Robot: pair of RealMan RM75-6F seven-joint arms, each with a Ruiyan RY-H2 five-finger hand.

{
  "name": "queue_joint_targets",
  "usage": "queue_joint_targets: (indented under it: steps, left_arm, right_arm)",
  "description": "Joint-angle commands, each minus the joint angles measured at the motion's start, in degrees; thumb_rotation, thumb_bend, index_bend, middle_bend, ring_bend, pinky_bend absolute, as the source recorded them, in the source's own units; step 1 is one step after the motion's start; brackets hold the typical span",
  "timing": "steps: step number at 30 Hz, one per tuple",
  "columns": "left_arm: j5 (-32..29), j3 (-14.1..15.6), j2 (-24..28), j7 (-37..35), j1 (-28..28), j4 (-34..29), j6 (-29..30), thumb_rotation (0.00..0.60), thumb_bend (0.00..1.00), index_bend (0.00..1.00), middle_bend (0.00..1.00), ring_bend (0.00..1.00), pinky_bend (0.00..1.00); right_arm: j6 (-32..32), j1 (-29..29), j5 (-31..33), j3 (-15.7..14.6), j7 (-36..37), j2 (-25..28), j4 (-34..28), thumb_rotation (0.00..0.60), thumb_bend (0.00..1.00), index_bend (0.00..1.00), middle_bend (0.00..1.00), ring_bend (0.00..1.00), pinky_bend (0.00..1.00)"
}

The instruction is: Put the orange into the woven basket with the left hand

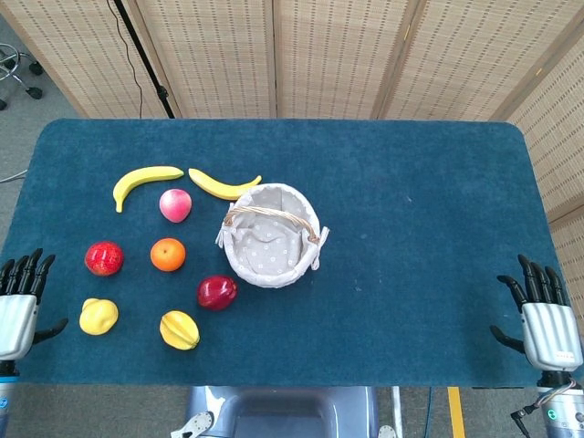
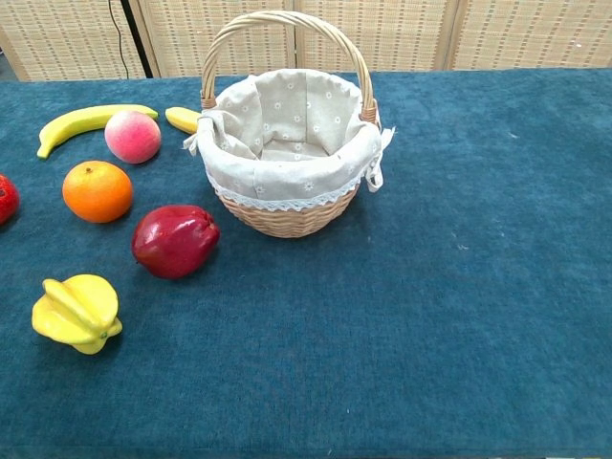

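Observation:
The orange [image 1: 168,255] lies on the blue table, left of the woven basket [image 1: 272,234]; the chest view shows the orange [image 2: 98,190] left of the cloth-lined basket [image 2: 287,153], which holds nothing. My left hand [image 1: 18,306] hovers at the table's near left corner, fingers spread and holding nothing, well away from the orange. My right hand [image 1: 546,318] rests at the near right edge, fingers spread and likewise holding nothing. Neither hand shows in the chest view.
Around the orange lie a peach [image 1: 175,205], two bananas [image 1: 144,182], a red fruit [image 1: 104,258], a dark red apple [image 1: 217,292], a starfruit [image 1: 180,329] and a yellow fruit [image 1: 99,316]. Folding screens stand behind the table.

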Motion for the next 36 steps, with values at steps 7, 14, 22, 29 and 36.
queue_joint_targets:
  steps: [7,14,22,29,36]
  left_arm:
    - [-1.1,-1.1,-0.5,-0.5,-2.2,0.4,-3.0,0.600,0.01,0.00,0.00,0.00,0.00]
    - [-0.5,-1.8,-0.3,0.2,-4.8,-1.1,-5.6,0.600,0.01,0.00,0.00,0.00,0.00]
    - [0.7,-2.3,-1.6,-2.2,-10.7,0.7,-13.1,0.600,0.01,0.00,0.00,0.00,0.00]
    - [0.8,-3.3,-7.2,-5.3,-16.1,6.3,-18.8,0.600,0.01,0.00,0.00,0.00,0.00]
    - [1.1,-3.4,-14.3,-12.1,-19.7,17.4,-21.3,0.600,0.01,0.01,0.00,0.00,0.00]
  right_arm:
    - [0.1,-0.2,0.0,0.0,0.5,0.4,-0.2,0.600,0.00,0.25,0.00,0.00,0.00]
    - [0.7,-0.5,-0.2,0.1,1.4,0.9,-0.6,0.600,0.00,0.25,0.00,0.00,0.00]
    - [0.9,-0.7,-0.5,0.0,1.9,1.2,-0.8,0.600,0.00,0.25,0.00,0.00,0.00]
    - [1.2,-1.0,-0.4,0.2,2.8,1.6,-0.9,0.600,0.00,0.25,0.00,0.00,0.00]
    - [1.6,-1.2,-0.4,0.3,3.6,2.0,-1.0,0.600,0.00,0.25,0.00,0.00,0.00]
